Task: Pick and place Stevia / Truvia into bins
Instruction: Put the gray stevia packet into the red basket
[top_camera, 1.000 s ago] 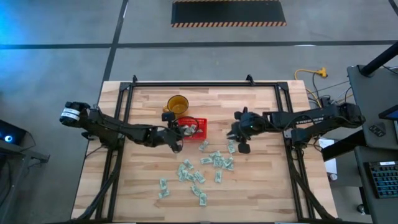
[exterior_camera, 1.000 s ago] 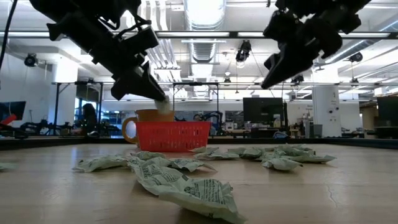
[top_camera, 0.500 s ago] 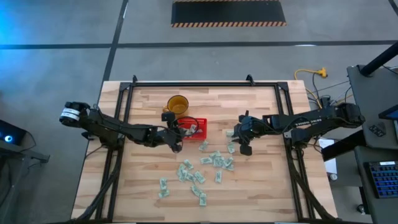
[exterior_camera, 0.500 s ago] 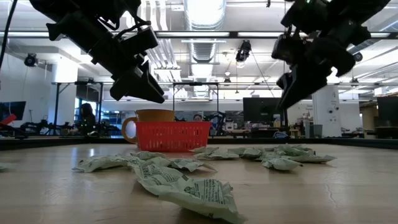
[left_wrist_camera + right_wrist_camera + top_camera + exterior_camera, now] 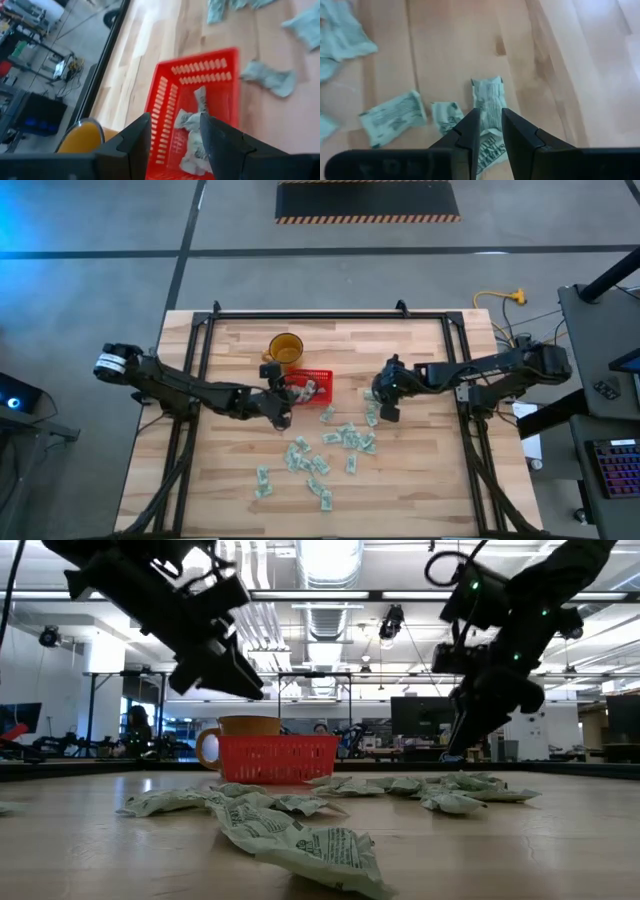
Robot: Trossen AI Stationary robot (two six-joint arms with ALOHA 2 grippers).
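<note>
Many pale green and white sachets (image 5: 340, 438) lie scattered on the wooden table, right of and in front of the red basket (image 5: 322, 375). A few sachets (image 5: 192, 132) lie inside the basket. My left gripper (image 5: 175, 135) hangs open above the basket's left side, with nothing between its fingers. My right gripper (image 5: 491, 117) points steeply down over one sachet (image 5: 487, 95) at the right end of the pile. Its fingers stand a narrow gap apart, clear of the sachet in the low view (image 5: 458, 745).
An amber-yellow cup (image 5: 286, 348) stands just behind the basket's far left corner. Black frame rails (image 5: 205, 350) run along the table's left, right and far sides. Bare wood lies at the near left (image 5: 190, 480) and the far right (image 5: 420, 345).
My left gripper has let go of a sachet over the basket and now hangs open with nothing in it. My right gripper has come down toward the sachets at the right of the pile and has tipped to point more steeply down.
</note>
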